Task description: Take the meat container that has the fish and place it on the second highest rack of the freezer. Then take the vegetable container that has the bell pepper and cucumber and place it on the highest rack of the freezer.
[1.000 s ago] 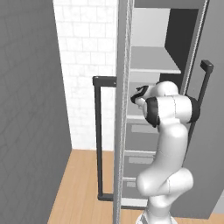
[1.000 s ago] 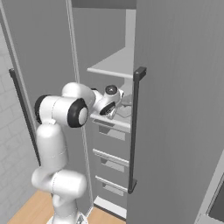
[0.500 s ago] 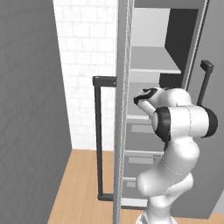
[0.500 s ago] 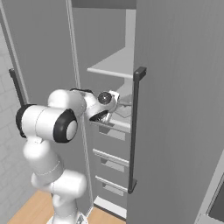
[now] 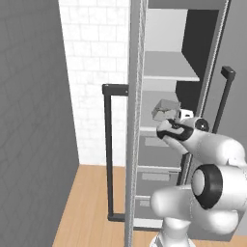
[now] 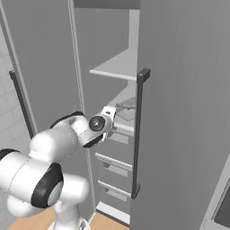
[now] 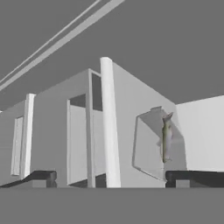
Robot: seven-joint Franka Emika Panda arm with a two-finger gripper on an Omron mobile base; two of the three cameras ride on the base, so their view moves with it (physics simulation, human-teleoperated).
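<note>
Open and holding nothing, your gripper has its two dark tips wide apart at the bottom of the hand view. You can see it by the freezer opening in the left base view, just in front of the shelf where the meat container sits.

That container is a pale see-through box. It rests on the second highest rack, near that rack's front edge, and the gripper is not touching it. The fish is inside it, a small silvery shape.

So I think the first step looks done: the fish box is on its shelf. The highest rack above it is bare. The next job would be the vegetable box with the bell pepper and cucumber. For that you would need to pull the arm out of the freezer without bumping the fish box or the black handle, and then go find the other box.

The hand view shows you the fish inside the box. The two base views are too far off for that. They show you which shelf the box is on.
</note>
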